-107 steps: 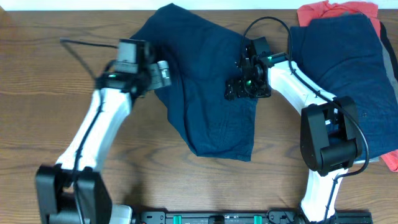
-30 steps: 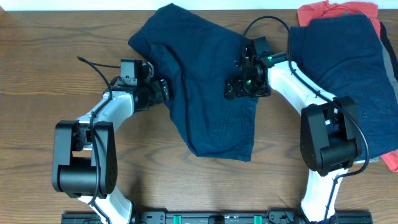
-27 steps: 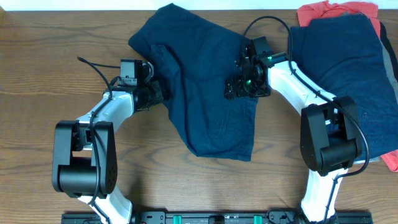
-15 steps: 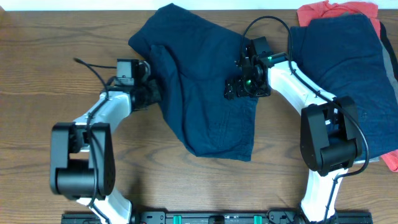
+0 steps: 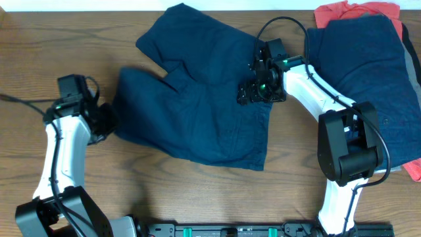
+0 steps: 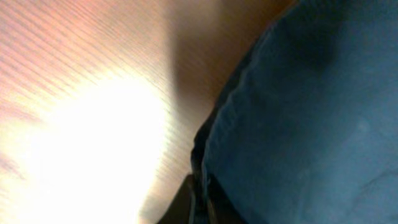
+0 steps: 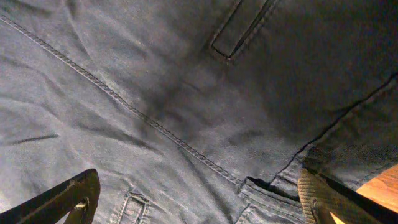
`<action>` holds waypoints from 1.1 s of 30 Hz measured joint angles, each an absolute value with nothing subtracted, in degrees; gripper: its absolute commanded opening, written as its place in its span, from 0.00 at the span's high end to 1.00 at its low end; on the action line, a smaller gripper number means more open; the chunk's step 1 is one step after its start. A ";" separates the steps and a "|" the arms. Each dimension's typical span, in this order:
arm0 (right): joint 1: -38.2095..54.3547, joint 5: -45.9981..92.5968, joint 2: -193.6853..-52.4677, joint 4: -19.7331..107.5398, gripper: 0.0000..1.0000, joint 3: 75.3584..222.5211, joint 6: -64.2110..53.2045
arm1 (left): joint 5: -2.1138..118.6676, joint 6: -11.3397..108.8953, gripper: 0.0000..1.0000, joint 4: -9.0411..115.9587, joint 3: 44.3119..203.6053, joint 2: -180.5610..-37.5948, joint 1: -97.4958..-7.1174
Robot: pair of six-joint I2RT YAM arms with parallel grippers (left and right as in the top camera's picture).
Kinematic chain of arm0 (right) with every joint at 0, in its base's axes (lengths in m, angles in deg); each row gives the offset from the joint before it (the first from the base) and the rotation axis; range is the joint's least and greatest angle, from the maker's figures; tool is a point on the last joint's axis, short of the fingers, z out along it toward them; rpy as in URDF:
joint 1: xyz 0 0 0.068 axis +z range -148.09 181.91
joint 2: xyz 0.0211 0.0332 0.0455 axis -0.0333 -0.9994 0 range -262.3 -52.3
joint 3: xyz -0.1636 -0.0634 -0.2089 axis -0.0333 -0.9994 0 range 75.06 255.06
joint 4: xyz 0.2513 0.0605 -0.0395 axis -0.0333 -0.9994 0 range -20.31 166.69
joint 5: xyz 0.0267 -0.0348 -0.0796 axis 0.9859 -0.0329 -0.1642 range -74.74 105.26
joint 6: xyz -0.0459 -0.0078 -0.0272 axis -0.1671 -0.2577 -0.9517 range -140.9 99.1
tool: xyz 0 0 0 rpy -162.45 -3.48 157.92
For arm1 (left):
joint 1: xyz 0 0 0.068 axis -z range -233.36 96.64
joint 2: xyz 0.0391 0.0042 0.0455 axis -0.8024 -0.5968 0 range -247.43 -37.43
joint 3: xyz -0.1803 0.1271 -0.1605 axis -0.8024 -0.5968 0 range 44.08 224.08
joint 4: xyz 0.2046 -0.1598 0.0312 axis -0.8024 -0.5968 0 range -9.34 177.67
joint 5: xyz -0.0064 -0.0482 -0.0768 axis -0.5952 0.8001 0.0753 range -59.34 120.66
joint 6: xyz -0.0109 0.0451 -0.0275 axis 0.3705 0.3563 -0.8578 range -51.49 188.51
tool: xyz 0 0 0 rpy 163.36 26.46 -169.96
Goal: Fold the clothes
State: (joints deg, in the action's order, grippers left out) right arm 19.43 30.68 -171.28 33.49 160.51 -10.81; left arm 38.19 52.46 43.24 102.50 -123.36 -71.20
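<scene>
One shorts leg (image 5: pixel 146 117) lies clamped in the left pincer (image 5: pixel 110 124).

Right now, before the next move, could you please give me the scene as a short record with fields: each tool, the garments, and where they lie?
left tool: shut on the edge of one leg of the navy shorts, at the left side
right tool: open, jaws wide over the right part of the shorts, near a pocket seam; contact cannot be told
navy shorts: spread wrinkled on the middle of the table, two legs pointing left
side pile: navy garment lying on a coral-red garment, far right
fold status: shorts not yet folded
</scene>
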 measured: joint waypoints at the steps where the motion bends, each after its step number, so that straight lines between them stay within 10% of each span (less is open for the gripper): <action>1: 19.43 30.68 -171.28 33.44 0.01 160.51 -10.81 | 37.82 52.46 0.94 41.91 102.50 -123.36 -71.57; 7: 19.43 30.70 -171.28 32.77 0.01 160.49 -10.81 | 35.11 52.50 0.94 35.50 102.50 -123.41 -71.95; 11: 19.43 30.70 -171.28 31.43 0.01 160.49 -10.60 | 33.40 53.42 0.17 33.58 102.50 -123.41 -71.97; 13: 19.43 30.70 -171.28 30.43 0.01 160.49 -10.60 | 33.03 53.77 0.02 33.56 102.50 -123.41 -72.01; 33: 27.12 23.55 -168.46 29.64 0.01 156.29 -3.60 | 31.94 53.99 0.02 37.49 103.89 -110.97 -73.19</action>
